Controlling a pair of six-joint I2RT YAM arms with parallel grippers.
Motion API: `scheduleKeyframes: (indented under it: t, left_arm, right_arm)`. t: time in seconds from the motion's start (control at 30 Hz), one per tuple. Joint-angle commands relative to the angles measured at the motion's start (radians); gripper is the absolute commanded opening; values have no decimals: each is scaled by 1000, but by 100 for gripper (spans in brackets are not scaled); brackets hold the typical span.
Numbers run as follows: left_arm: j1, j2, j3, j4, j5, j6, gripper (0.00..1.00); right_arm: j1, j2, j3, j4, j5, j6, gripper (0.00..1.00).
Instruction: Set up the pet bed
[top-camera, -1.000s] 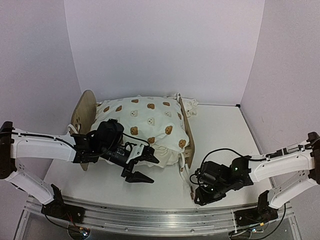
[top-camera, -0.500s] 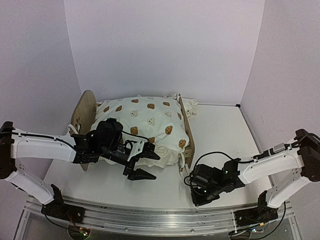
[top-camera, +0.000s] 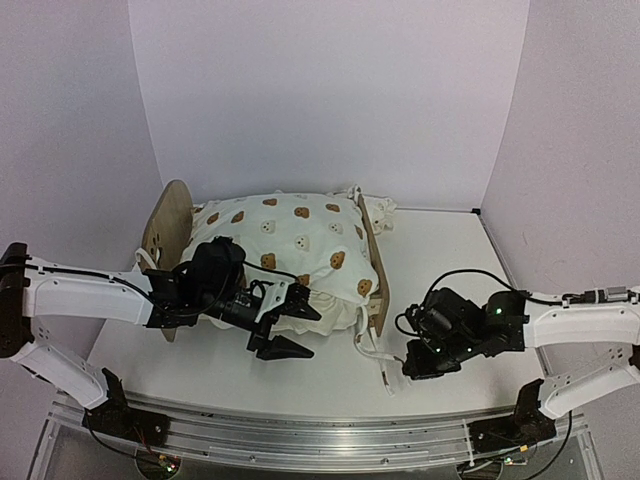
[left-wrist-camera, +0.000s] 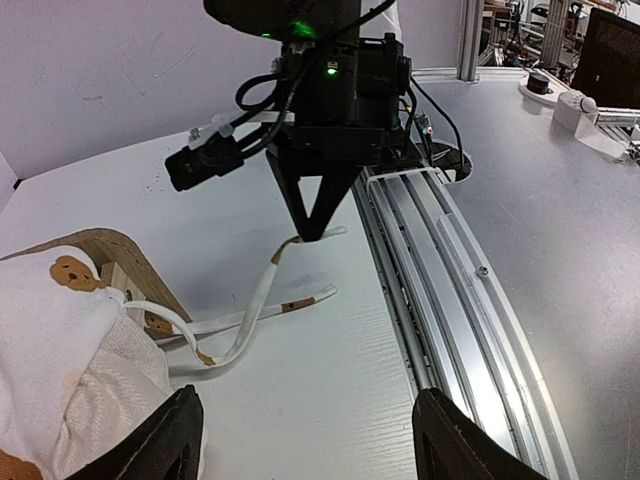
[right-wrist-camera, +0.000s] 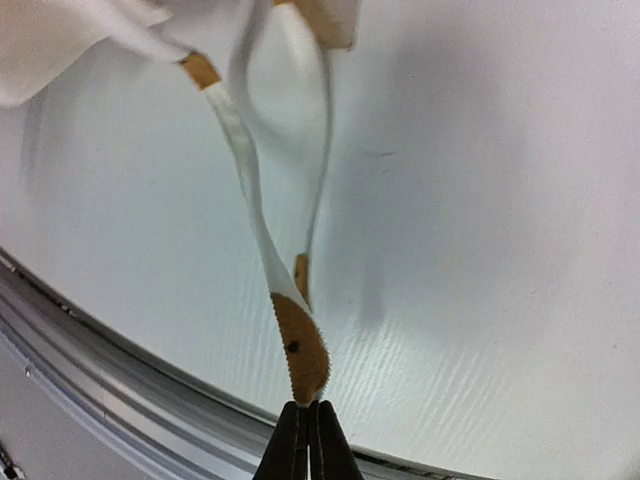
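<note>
The pet bed (top-camera: 290, 235) stands at the back left of the table, its cream bear-print duvet heaped between two light-wood end boards (top-camera: 165, 225). White tie strings (top-camera: 372, 352) with brown tips trail from its near right corner onto the table. My right gripper (top-camera: 408, 366) is shut on the brown tip of one tie string (right-wrist-camera: 300, 350), which rises off the table to the jaws (right-wrist-camera: 307, 425). My left gripper (top-camera: 290, 330) stands open at the duvet's front edge, holding nothing (left-wrist-camera: 310, 440). The left wrist view shows the duvet corner (left-wrist-camera: 60, 340) and the strings (left-wrist-camera: 255, 300).
A metal rail (top-camera: 320, 435) runs along the near table edge, close under the right gripper (left-wrist-camera: 315, 225). White walls close in the back and both sides. White table surface (top-camera: 450, 260) lies right of the bed.
My right gripper has shut on the string's tip and drawn it a little up and away from the rail. The left arm has barely moved.
</note>
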Motion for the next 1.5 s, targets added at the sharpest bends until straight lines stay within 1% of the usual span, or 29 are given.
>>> scheduleKeyframes:
  t: [0.0, 0.07, 0.13, 0.17, 0.3, 0.4, 0.47, 0.53, 0.73, 0.83, 0.9, 0.93, 1.0, 1.07, 1.1, 1.2, 1.27, 1.3, 1.37, 1.47]
  left_arm:
    - [-5, 17, 17, 45, 27, -18, 73]
    - [-5, 19, 26, 36, 20, -14, 72]
    - [-5, 20, 33, 28, 15, -6, 72]
    - [-5, 19, 34, 26, 13, -4, 72]
    - [-5, 15, 32, 23, 9, -3, 72]
    - [-5, 12, 29, 24, 9, -2, 72]
    - [-5, 10, 27, 25, 7, 0, 72]
    - [-5, 9, 26, 26, 5, 0, 72]
    - [-5, 2, 33, 11, -5, 9, 72]
    - [-5, -3, 32, 6, -16, 14, 72]
    - [-5, -7, 30, 7, -18, 13, 72]
    - [-5, -8, 28, 7, -18, 13, 72]
    - [-5, -8, 25, 7, -17, 14, 71]
    - [-5, -8, 20, 7, -11, 25, 69]
    - [-5, -8, 14, 9, -4, 39, 68]
    - [-5, -1, -17, 48, 29, 103, 64]
    - [-14, 16, -70, 129, 41, 168, 62]
    - [-25, 35, -102, 201, 37, 200, 61]
    - [-47, 90, -159, 379, 9, 255, 60]
    - [-67, 218, -200, 622, -10, 337, 59]
  right_arm:
    - [-68, 40, -6, -55, 90, -41, 1]
    - [-80, 86, 14, -55, 89, -71, 9]
    - [-82, 132, 46, -65, 70, -103, 23]
    - [-82, 143, 61, -81, 63, -110, 29]
    - [-83, 122, 84, -146, 70, -95, 38]
    - [-53, 89, 86, -144, 95, -55, 40]
    - [7, 96, 66, -55, 97, -54, 41]
    - [32, 135, 51, 36, 58, -61, 41]
    - [35, 296, 103, 130, -5, -79, 42]
    - [35, 362, 124, 128, -15, -85, 41]
    - [35, 384, 113, 128, -11, -74, 36]
    - [35, 395, 109, 128, -13, -68, 32]
    - [35, 414, 111, 125, -37, -59, 13]
    - [35, 417, 127, 125, -72, -45, 2]
    - [35, 410, 141, 125, -92, -37, 0]
    - [34, 373, 177, 126, -161, -21, 0]
    - [32, 348, 183, 132, -199, -11, 0]
    - [31, 334, 178, 140, -227, -2, 0]
    - [26, 312, 157, 166, -283, 15, 0]
    - [19, 274, 125, 221, -336, 42, 0]
